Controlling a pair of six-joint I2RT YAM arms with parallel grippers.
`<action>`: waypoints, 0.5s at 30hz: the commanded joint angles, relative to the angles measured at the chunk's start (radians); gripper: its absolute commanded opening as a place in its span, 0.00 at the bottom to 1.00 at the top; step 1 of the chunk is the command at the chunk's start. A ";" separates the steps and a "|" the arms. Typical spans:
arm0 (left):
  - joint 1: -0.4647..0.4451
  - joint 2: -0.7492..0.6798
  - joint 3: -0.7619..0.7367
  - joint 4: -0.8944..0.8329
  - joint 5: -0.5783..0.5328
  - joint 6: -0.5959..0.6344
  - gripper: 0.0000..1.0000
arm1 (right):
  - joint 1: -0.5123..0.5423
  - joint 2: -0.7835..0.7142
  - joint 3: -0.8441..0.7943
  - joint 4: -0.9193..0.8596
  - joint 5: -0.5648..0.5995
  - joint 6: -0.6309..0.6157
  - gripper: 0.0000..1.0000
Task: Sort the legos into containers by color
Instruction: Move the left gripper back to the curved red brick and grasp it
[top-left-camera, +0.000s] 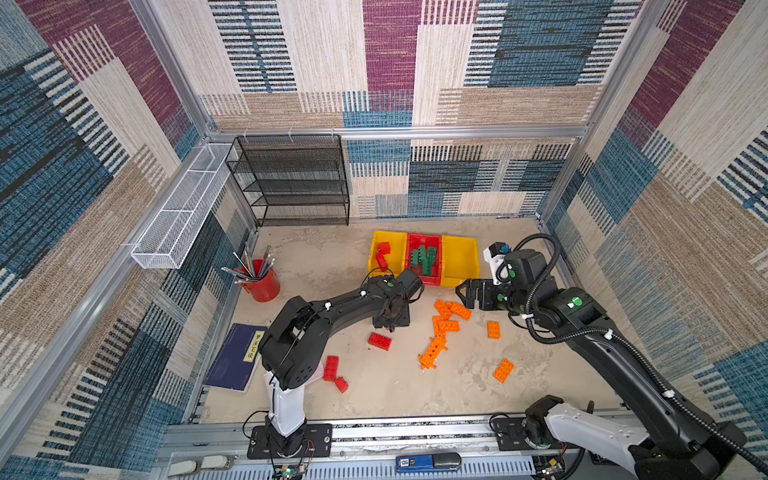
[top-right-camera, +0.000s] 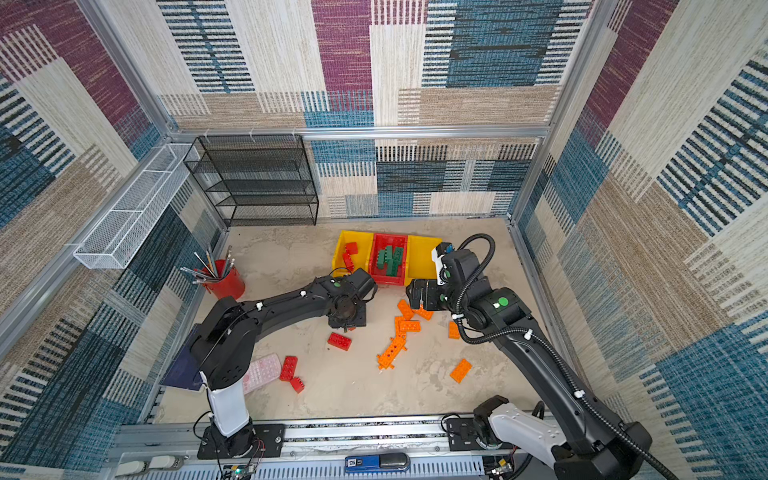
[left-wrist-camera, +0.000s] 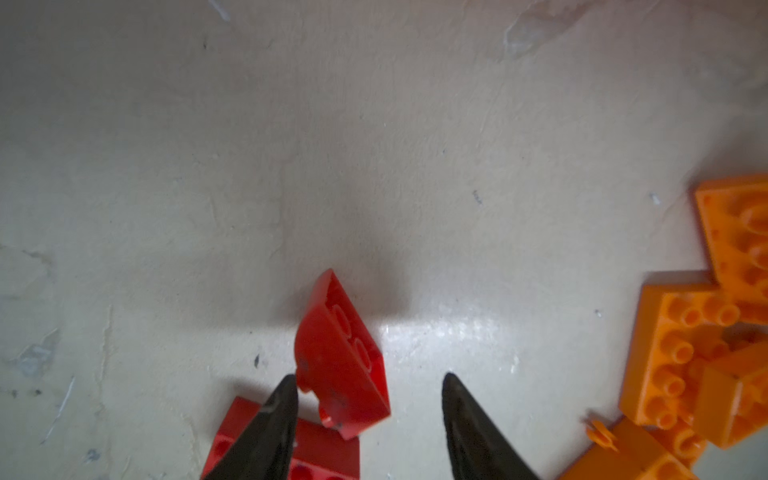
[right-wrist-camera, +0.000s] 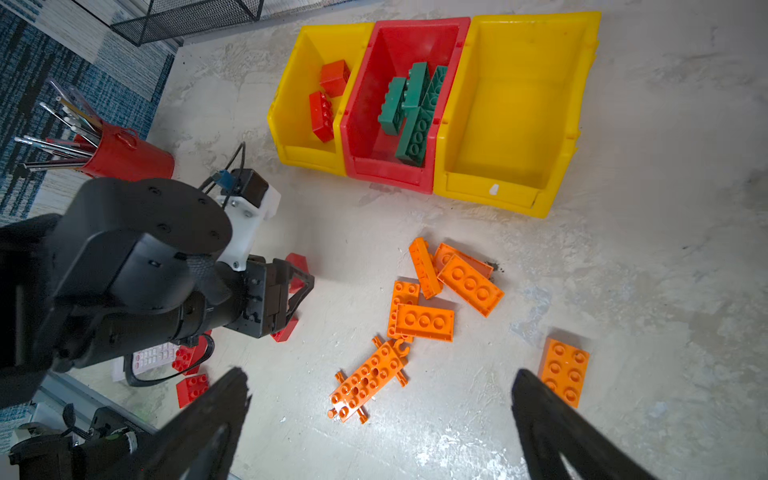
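Left end effector (left-wrist-camera: 369, 377) stands half-open around a tilted red brick (left-wrist-camera: 340, 357) (unclamped), right end effector (right-wrist-camera: 379, 371) gapes empty; greens (right-wrist-camera: 411, 108), two reds (right-wrist-camera: 322, 116) sit in bins (top-left-camera: 459, 262) at twelve o'clock, oranges (right-wrist-camera: 424, 322), four reds (top-left-camera: 379, 340) left on desk (right-wrist-camera: 623, 270).

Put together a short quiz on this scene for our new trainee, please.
1. True or false: the yellow bin at the right end of the row, as seen in both top views, holds no bricks.
2. Which colour are the bricks in the red bin? A orange, B dark green, C red.
3. Which gripper has a tilted red brick between its open fingers?
Key: 1 true; 2 B; 3 the left gripper.
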 joint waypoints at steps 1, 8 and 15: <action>0.003 0.018 0.009 -0.002 -0.006 -0.018 0.55 | 0.000 -0.021 -0.008 -0.031 0.033 0.027 1.00; 0.019 0.047 0.017 0.005 -0.005 -0.004 0.41 | -0.002 -0.010 -0.001 -0.039 0.031 0.020 1.00; 0.023 0.075 0.042 -0.021 0.000 0.018 0.21 | 0.000 0.006 0.011 -0.035 0.031 0.010 1.00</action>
